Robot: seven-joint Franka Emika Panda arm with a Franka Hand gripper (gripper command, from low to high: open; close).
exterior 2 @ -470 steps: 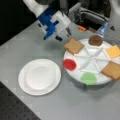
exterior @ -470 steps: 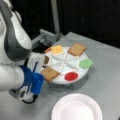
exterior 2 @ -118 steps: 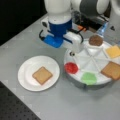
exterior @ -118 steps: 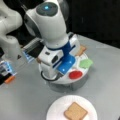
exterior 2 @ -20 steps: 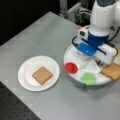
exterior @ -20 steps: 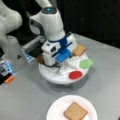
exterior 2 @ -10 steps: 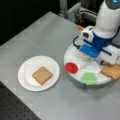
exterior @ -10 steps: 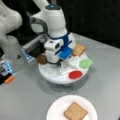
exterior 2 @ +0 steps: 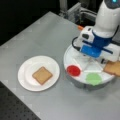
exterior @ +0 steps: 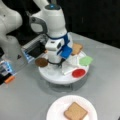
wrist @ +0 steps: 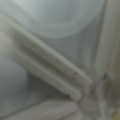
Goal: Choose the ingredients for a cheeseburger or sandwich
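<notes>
The grey matte tabletop (exterior 2: 37,35) is seen in both front views, and the largest thing on it is the white Franka arm (exterior: 53,27), which is bent down over the white round divided tray (exterior: 53,76). The gripper (exterior: 56,63) is lowered into the tray near its middle; its jaws are fully parted, and nothing is seen held in it. In the wrist view only the tray's pale raised dividers (wrist: 50,67) are shown, close under the camera, with no food piece in sight.

The white round plate (exterior 2: 25,75) is placed well apart from the tray, toward a front view's left, and one tan square toast slice (exterior 2: 42,75) is already laid flat on it. The remaining pieces lie along the tray's rim around the gripper: the second tan square toast slice (exterior 2: 113,68) at the tray's rim, the green lettuce leaf (exterior 2: 93,78), the red tomato disc (exterior 2: 73,70), and the dark-brown round patty (exterior: 41,62). The patty is judged the nearest piece, just beside the gripper toward a front view's left. The yellow cheese square is not seen.
</notes>
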